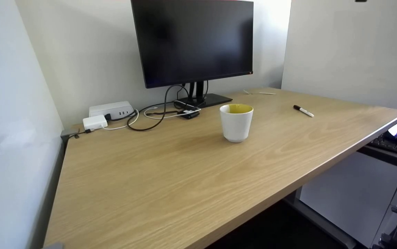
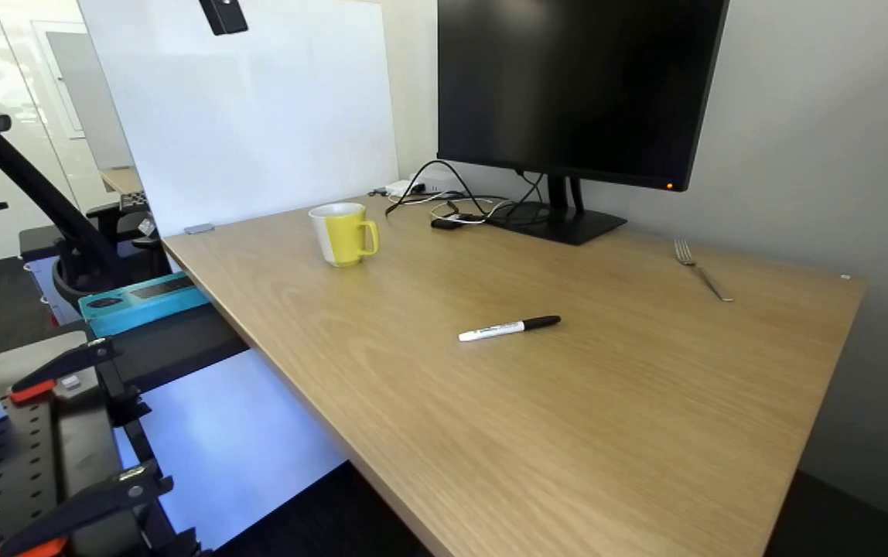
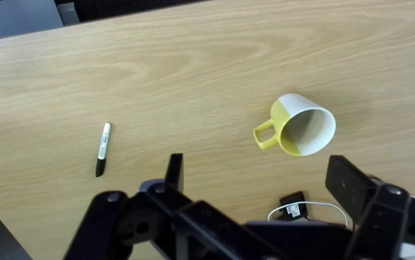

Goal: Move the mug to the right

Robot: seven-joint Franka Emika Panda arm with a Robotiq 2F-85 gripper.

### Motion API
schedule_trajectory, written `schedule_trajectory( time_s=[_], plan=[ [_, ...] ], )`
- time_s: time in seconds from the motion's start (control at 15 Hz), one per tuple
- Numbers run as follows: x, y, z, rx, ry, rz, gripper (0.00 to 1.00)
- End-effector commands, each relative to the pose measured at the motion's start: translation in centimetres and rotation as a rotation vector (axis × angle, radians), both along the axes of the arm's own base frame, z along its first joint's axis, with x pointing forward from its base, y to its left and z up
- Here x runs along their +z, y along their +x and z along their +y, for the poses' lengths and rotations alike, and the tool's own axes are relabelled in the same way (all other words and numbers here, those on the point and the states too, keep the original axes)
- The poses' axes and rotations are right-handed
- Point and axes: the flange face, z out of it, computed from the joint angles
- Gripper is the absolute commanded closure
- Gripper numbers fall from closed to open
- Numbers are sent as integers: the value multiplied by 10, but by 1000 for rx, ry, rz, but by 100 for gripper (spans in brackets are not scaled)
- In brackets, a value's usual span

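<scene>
Claw (image 3: 255,163) spread wide, nothing in it. Mug (image 2: 343,235) stands upright in front of screen (image 1: 195,41), not touching it. Best guess: get straight over mug, go down slow, dodge handle (image 3: 267,142), squeeze gently, keep level going right.

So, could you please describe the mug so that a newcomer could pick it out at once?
Start at the big black monitor on the wooden desk. In an exterior view, the mug stands upright to the monitor's left. Unlike the marker and fork lying flat, it is part white, part yellow, with a yellow handle.
</scene>
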Motion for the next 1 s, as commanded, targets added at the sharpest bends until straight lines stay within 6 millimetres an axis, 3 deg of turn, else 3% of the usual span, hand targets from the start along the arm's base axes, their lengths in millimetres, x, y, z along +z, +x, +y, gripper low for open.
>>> schedule_trajectory(
  time_s=[0.0, 0.4, 0.93],
  plan=[
    [-11, 62, 27, 38, -39, 58, 0],
    [-47, 129, 66, 83, -138, 148, 0],
    [-111, 176, 100, 175, -214, 275, 0]
  ],
)
